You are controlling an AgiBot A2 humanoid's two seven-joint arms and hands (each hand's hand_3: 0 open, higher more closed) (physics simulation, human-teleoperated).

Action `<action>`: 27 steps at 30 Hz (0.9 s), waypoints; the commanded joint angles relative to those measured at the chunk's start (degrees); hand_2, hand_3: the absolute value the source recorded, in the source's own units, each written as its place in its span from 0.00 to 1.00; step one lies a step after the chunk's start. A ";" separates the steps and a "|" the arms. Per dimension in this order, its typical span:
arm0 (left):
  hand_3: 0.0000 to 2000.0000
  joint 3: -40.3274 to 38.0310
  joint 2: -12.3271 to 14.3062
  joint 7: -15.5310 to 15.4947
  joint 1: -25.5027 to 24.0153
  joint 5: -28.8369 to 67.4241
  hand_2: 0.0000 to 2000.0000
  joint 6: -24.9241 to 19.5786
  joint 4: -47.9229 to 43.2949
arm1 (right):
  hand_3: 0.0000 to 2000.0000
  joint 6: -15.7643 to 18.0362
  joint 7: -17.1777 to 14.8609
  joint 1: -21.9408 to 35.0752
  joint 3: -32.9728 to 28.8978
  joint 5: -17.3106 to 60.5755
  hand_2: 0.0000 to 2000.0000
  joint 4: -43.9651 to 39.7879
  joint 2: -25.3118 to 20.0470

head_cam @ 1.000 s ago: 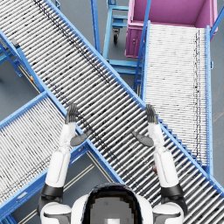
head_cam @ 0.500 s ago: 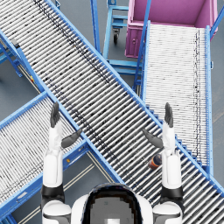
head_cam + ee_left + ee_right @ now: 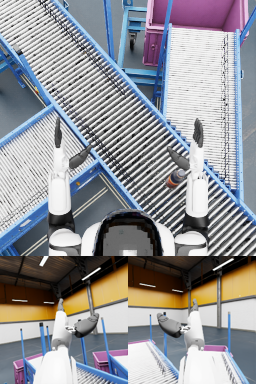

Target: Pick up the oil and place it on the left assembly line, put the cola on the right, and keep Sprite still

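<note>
I've got both hands up, fingers spread and holding nothing: the left hand (image 3: 64, 152) over the left conveyor's (image 3: 25, 170) edge, the right hand (image 3: 192, 155) above the middle conveyor (image 3: 110, 115). A dark bottle (image 3: 176, 178) lies on the middle conveyor's rollers, just beside the right forearm.

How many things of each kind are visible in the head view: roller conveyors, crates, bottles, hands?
Roller conveyors: 3 (middle conveyor, left conveyor, right conveyor)
Pink crate: 1
Bottle: 1
Hands: 2 (left hand, right hand)
Total: 7
</note>
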 commanded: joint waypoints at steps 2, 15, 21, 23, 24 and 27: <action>0.00 -0.27 0.13 0.00 -0.05 0.03 0.00 0.00 -0.64 | 0.00 0.00 0.00 0.05 -1.61 0.00 0.00 0.35 -0.14; 0.00 -1.17 0.91 0.00 -0.03 0.06 0.00 0.00 -0.54 | 0.00 0.00 0.00 -0.08 -4.32 -0.01 0.00 0.04 -0.89; 0.00 -2.77 1.11 0.00 0.49 0.05 0.00 0.00 0.31 | 0.00 0.00 0.00 -0.04 -4.42 -0.01 0.00 0.35 -1.16; 0.00 -2.29 1.28 0.00 -0.06 0.05 0.00 0.00 0.14 | 0.00 0.00 0.00 -0.05 -4.35 -0.01 0.00 0.73 -1.27; 0.00 -3.18 1.12 0.00 1.05 0.05 0.00 0.00 0.62 | 0.00 0.00 0.00 -0.04 -3.83 -0.01 0.00 0.55 -1.33; 0.00 -3.03 1.28 0.00 0.88 0.05 0.00 0.00 0.59 | 0.00 0.00 0.00 -0.91 -3.91 -0.01 0.00 0.96 -1.69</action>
